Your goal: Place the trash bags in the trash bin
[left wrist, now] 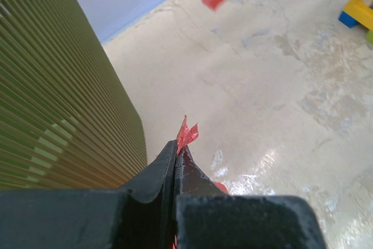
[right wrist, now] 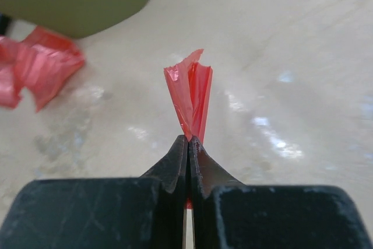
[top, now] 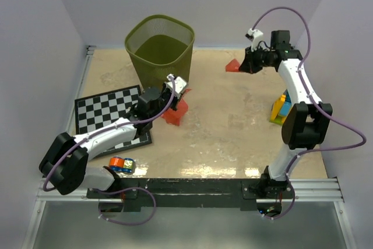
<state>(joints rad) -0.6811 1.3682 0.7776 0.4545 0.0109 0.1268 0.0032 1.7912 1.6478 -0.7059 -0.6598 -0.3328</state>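
Note:
The olive-green mesh trash bin [top: 159, 49] stands at the back left; its wall fills the left of the left wrist view [left wrist: 58, 97]. My left gripper [top: 175, 90] is shut on a red trash bag [top: 174, 112] that hangs below it just in front of the bin; a red tip [left wrist: 186, 134] sticks out past the jaws. My right gripper [top: 245, 65] is shut on a second red trash bag [top: 233, 66], held above the table at the back right; its end [right wrist: 191, 94] fans out beyond the closed jaws. The left bag also shows in the right wrist view [right wrist: 35, 74].
A checkerboard mat [top: 108, 112] lies left of centre under the left arm. Yellow and blue toy blocks [top: 281, 109] stand by the right arm. A small orange and blue toy [top: 121, 165] lies near the front left. White walls close in the table.

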